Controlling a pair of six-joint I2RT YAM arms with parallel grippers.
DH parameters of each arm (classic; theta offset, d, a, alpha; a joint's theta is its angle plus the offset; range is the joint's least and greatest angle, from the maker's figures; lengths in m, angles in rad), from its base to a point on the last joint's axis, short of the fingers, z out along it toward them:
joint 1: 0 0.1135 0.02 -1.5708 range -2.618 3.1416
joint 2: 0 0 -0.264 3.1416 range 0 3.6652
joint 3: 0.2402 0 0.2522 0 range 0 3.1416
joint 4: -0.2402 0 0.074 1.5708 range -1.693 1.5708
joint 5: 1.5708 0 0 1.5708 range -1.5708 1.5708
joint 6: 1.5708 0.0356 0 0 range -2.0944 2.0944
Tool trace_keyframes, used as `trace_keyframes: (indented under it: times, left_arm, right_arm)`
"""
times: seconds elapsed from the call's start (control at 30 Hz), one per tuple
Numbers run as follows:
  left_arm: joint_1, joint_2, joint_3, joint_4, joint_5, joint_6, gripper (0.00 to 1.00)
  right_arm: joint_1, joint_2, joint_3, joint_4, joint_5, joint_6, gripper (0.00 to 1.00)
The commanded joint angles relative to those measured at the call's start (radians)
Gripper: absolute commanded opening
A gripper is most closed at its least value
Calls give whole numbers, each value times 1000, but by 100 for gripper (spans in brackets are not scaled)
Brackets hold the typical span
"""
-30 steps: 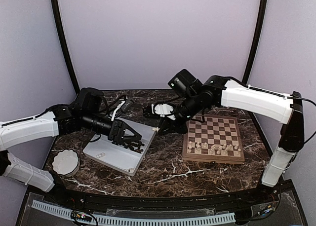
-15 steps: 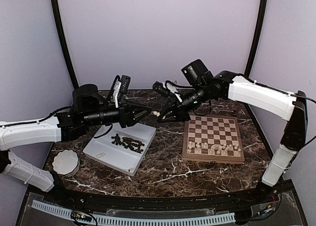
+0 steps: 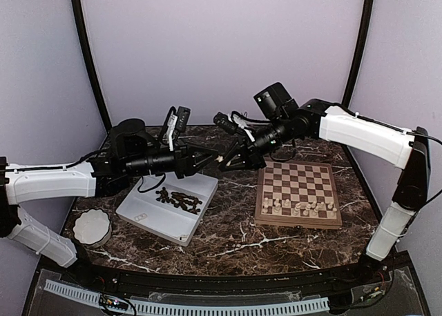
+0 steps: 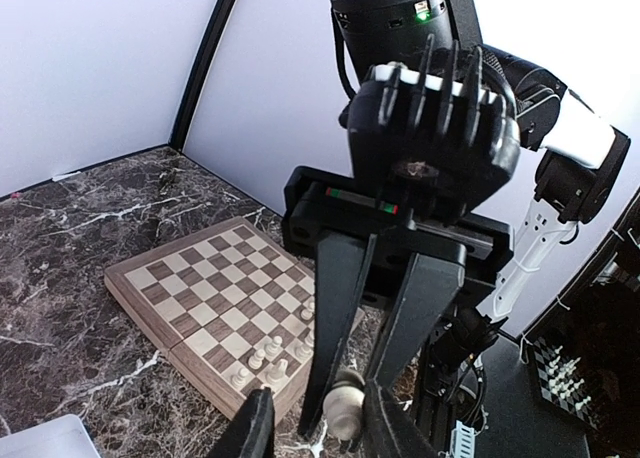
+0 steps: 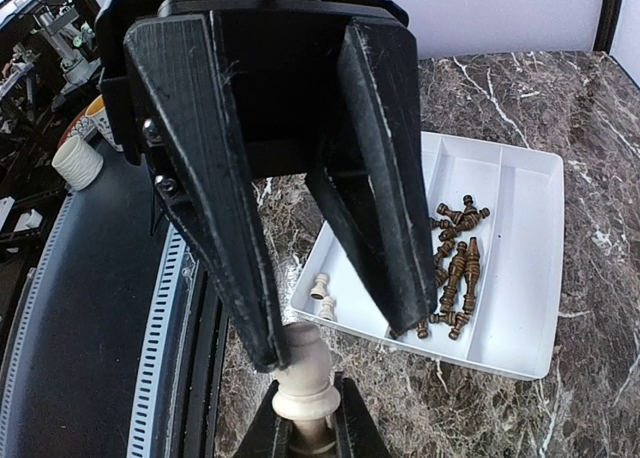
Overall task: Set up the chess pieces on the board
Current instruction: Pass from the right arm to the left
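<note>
A pale chess piece (image 3: 219, 159) hangs in the air between the tray and the board, with my right gripper (image 3: 226, 160) shut on its base. In the right wrist view the piece (image 5: 305, 373) stands between my right gripper's (image 5: 308, 430) fingers. My left gripper (image 3: 209, 158) faces it. Its jaws stand open around the piece (image 4: 345, 403), one finger touching the head, the other apart. The board (image 3: 297, 185) lies at the right with several pale pieces (image 3: 297, 207) on its near rows. Dark pieces (image 3: 181, 200) lie in the white tray (image 3: 155, 223).
Two pale pawns (image 5: 322, 293) lie in the tray's (image 5: 520, 288) near compartment. A white scalloped bowl (image 3: 92, 226) sits at the table's left front. Black posts rise at the back corners.
My left gripper rose from the tray and swung right to meet the right gripper, and its jaws have narrowed around the piece. The right gripper lifted the piece and now holds still.
</note>
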Motion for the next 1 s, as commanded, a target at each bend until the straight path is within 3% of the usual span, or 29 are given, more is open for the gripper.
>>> trace_keyframes:
  times: [0.0,0.4,0.47,0.57,0.73,0.97]
  left_arm:
    - [-4,13,36,32,49,-9,32]
    - [-4,47,66,4,89,-12,13]
    - [-4,55,75,-4,92,-9,11]
    - [-4,64,105,-45,79,19,8]
    - [-5,115,182,-156,45,98,6]
    - [-56,310,422,-457,-31,301,6]
  right_arm:
    - [-5,13,18,35,-18,15,5]
    - [-11,18,18,41,-3,17,6]
    - [-12,14,19,33,16,9,12]
    - [-35,-28,0,5,80,-26,29]
    - [-214,-163,-134,-26,158,-103,45]
    - [-645,-387,-443,-7,139,-120,50]
